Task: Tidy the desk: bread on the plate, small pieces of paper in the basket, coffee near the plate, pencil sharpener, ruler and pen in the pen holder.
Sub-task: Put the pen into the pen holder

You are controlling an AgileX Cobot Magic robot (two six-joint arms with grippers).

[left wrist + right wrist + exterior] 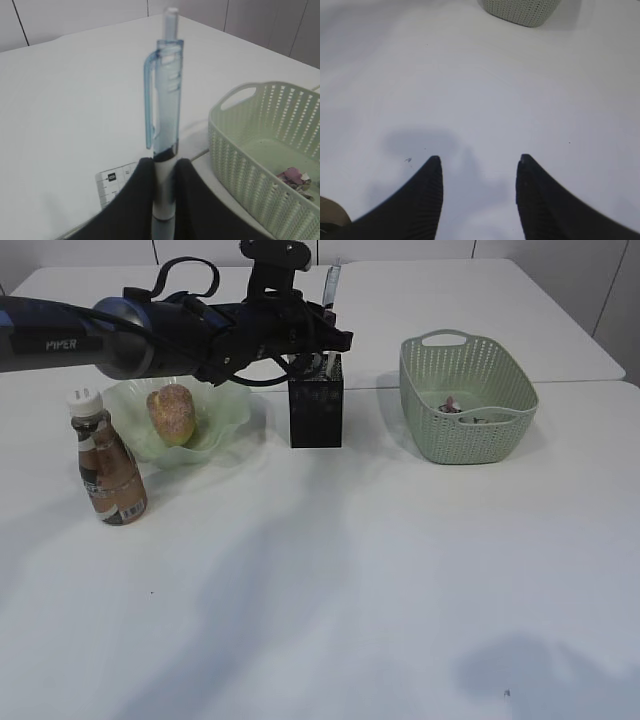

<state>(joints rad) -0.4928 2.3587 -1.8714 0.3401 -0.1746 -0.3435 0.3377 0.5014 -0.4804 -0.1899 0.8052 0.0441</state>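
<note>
My left gripper (335, 340) is shut on a pale blue pen (165, 100) and holds it upright over the black mesh pen holder (316, 405); the pen (331, 285) sticks up above the jaws. A clear ruler (114, 181) shows just behind the jaws (164, 167). The bread (171, 412) lies on the pale green plate (228, 405). The coffee bottle (108, 465) stands left of the plate. The green basket (466, 395) holds small paper pieces (295, 178). My right gripper (479, 162) is open and empty above bare table. The pencil sharpener is not visible.
The white table (330, 580) stretches wide in front of the objects. A second table joins behind the pen holder. The basket's base (520, 10) shows at the top of the right wrist view.
</note>
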